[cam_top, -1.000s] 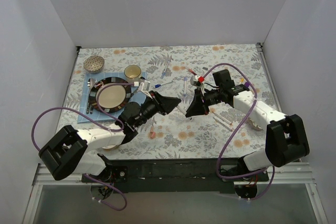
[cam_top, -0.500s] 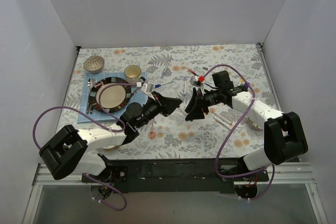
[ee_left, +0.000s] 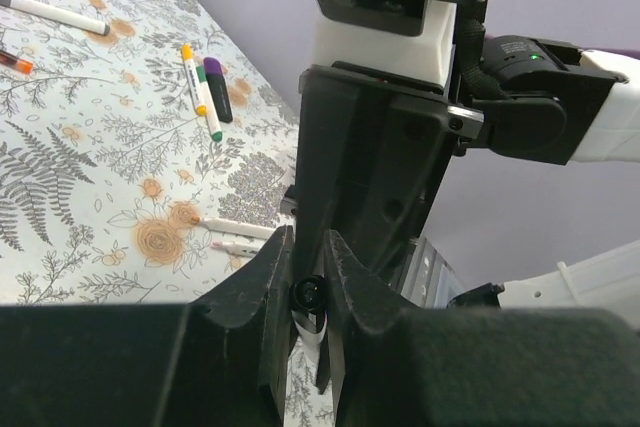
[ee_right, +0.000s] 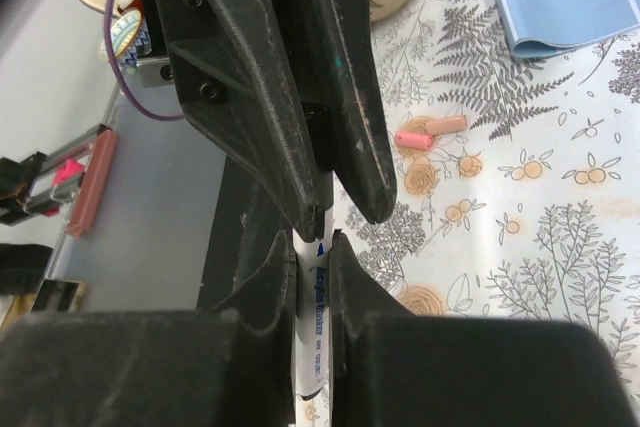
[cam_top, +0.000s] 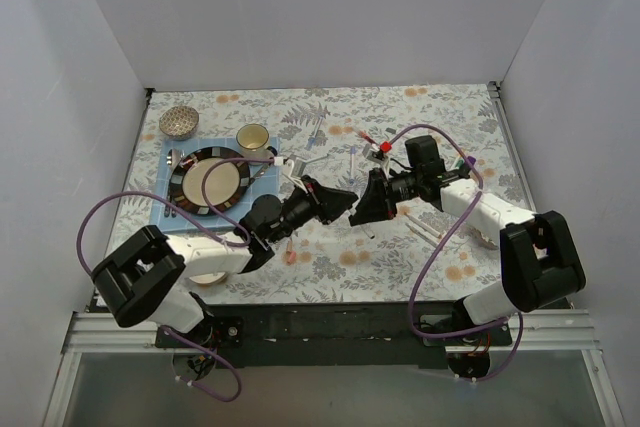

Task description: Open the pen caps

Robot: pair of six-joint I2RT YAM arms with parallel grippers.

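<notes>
Pen caps first: one white-barrelled pen [ee_right: 315, 312] is held between both hands; the right hand [ee_right: 313, 262] is clenched on the barrel, which carries blue lettering, with a finger pressed to either side; the left hand [ee_left: 306, 269] is clenched on the opposite end, where a dark round tip [ee_left: 305, 293] shows between its fingers; whether that cap has parted from the barrel I cannot tell, since the left hand's fingers hide the joint; the two hands meet nose to nose, nearly touching, above the counter [cam_top: 440, 117] and to the right of the plate [cam_top: 178, 185] in the top view.

A pink cap [ee_right: 412, 137] and a paler one lie loose side by side on the counter, right of the plate and nearer the arm bases than it; two white pens [ee_left: 238, 228] lie close together past the right hand, farther right of the plate; a yellow-ended pen [ee_left: 198, 87] and a green-ended one lie just beside a short purple-topped piece [ee_left: 217, 87], farther right again; more thin pens [cam_top: 352, 159] are scattered right of the plate and farther from the bases.

The plate sits on a blue mat [cam_top: 160, 217]; a cup [cam_top: 253, 137] stands just behind the plate's far edge; a round metal bowl [cam_top: 179, 122] stands behind the plate, off the mat.
</notes>
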